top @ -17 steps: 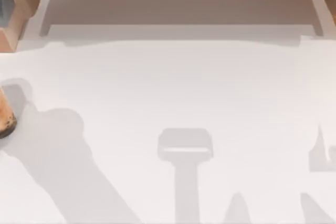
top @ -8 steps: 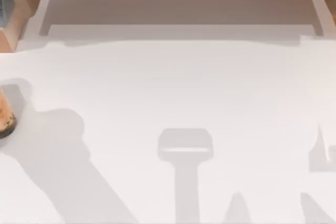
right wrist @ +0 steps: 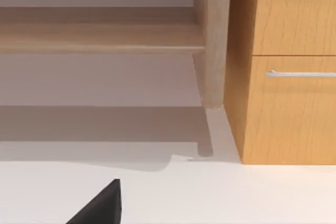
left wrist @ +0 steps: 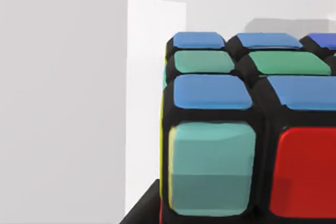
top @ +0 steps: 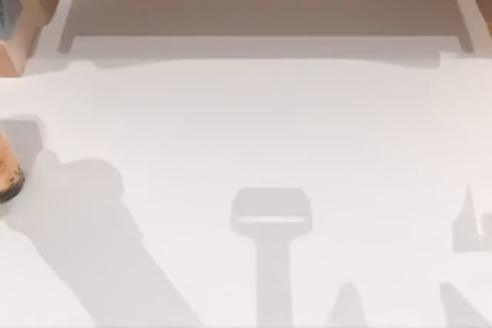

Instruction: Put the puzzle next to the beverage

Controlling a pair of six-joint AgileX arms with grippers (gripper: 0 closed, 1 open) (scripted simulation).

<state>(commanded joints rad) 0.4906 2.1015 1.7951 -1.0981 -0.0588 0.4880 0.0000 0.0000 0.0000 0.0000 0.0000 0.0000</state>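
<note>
Cube sits right up against the left wrist cam, drink at far left edge of top view on the desk, so left arm's closer; can't tell either hand's state.

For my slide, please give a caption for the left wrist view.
Close view of the puzzle over the white table.

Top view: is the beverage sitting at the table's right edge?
No. The beverage sits at the left edge of the white table, cut off by the frame.
</note>
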